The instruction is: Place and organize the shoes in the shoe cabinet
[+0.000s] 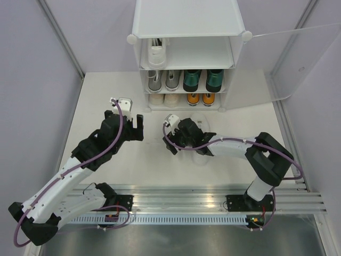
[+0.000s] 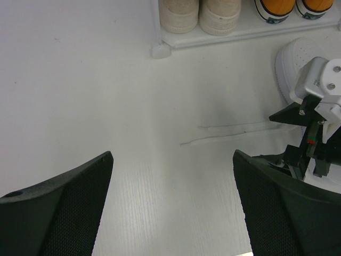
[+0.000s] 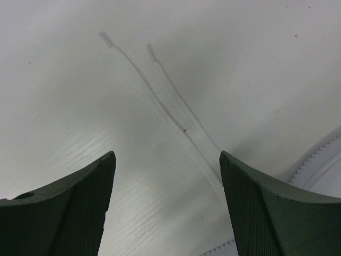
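Under the right gripper, white sneaker mostly hidden; right and left gripper fingers spread, empty

A white table stands between pale lilac walls.

White laces lie between the hand's spread fingers.

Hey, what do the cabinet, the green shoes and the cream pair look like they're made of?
Cabinet: smooth matte white panels, likely plastic, with a translucent frosted door.
Green shoes: matte, with no bright highlights, maybe suede or fabric.
Cream pair: coarse woven texture, probably canvas or knit.
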Available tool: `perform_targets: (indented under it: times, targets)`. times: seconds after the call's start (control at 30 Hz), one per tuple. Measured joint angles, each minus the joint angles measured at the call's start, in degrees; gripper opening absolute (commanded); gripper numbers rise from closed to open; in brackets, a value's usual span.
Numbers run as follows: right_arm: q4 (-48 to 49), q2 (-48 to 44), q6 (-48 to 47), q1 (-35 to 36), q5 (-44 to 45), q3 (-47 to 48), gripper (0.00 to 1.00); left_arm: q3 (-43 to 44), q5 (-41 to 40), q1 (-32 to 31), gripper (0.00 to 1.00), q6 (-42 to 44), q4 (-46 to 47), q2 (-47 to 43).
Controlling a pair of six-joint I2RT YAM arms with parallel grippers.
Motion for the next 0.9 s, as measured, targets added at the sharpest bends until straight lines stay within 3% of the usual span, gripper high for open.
perform_targets:
  times: [0.37, 0.9]
  targets:
    - [2.21, 8.46, -6.1, 0.15, -0.17, 4.98, 0.82, 0.0, 0.11, 0.0, 0.96, 0.0, 0.0, 0.02]
    - [2.38, 13.51, -7.54, 0.15, 0.2, 7.34, 0.77, 0.0, 1.18, 0.0, 0.96, 0.0, 0.0, 0.33]
